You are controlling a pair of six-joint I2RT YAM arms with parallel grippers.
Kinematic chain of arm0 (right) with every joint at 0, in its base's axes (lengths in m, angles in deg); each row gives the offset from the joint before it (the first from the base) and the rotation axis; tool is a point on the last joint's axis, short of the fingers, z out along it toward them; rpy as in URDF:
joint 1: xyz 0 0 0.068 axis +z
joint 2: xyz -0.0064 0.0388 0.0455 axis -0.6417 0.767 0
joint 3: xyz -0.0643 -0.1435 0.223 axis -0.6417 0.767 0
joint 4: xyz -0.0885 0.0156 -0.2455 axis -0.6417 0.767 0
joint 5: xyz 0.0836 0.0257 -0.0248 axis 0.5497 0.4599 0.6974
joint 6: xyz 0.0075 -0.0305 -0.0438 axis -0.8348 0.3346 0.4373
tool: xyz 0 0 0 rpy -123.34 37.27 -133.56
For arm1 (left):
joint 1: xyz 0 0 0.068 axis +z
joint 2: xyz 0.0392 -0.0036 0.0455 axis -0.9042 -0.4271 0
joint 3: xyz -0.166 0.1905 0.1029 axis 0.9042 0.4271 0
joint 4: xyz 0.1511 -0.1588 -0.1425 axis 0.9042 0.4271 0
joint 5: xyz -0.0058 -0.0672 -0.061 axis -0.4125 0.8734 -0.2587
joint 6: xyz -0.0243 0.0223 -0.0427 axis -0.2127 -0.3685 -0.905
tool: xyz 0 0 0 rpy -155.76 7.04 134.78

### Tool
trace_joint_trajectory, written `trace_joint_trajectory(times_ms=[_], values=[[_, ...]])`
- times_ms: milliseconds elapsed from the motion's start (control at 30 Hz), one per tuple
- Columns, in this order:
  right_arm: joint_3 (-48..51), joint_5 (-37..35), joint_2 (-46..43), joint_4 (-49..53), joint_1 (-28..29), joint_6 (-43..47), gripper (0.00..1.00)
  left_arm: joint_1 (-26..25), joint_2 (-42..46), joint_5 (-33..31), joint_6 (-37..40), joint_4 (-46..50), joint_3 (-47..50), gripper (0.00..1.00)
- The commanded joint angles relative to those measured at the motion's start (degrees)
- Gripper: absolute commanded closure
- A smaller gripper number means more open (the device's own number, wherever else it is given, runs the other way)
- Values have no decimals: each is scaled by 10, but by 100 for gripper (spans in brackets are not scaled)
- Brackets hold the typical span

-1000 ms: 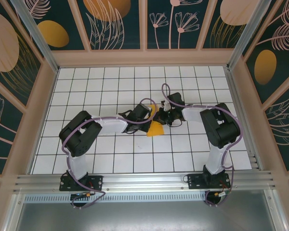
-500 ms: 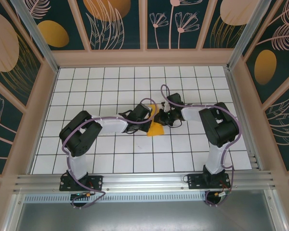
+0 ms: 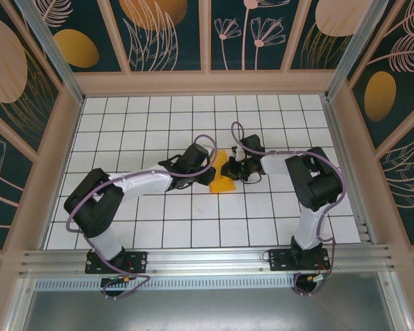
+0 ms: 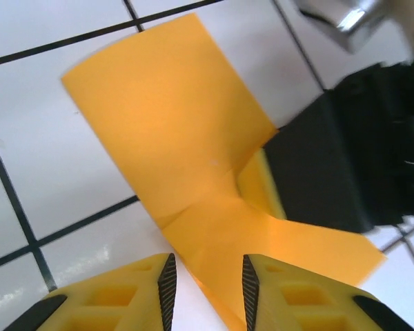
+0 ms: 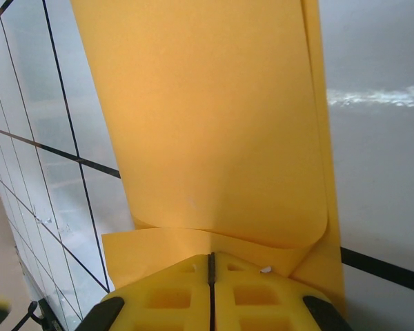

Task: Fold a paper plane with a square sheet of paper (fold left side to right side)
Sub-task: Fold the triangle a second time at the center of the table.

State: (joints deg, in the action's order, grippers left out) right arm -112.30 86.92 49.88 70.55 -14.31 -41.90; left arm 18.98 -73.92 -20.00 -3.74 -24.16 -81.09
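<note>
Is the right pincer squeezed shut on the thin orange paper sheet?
Yes, the right pincer shows no gap between its fingers, pinching the thin orange paper sheet.

Bright, even light is falling from above on the white table, and the shadows are looking soft and faint. In the left wrist view the orange paper is looking a bit blurry, and the shiny metal bit is out of focus. In the right wrist view a white glare streak is shining on the table.
</note>
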Motion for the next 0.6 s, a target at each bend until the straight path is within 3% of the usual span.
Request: trace_joint_trajectory(times_ms=[0,233,567], values=[[19,-35,8,29,-1,3,91,2,29,85,-24,-46,50,65],[18,-33,10,30,-1,3,91,-2,39,219,-84,-184,103,65],[16,-34,9,39,-1,7,91,-3,-34,218,-83,-191,76,65]])
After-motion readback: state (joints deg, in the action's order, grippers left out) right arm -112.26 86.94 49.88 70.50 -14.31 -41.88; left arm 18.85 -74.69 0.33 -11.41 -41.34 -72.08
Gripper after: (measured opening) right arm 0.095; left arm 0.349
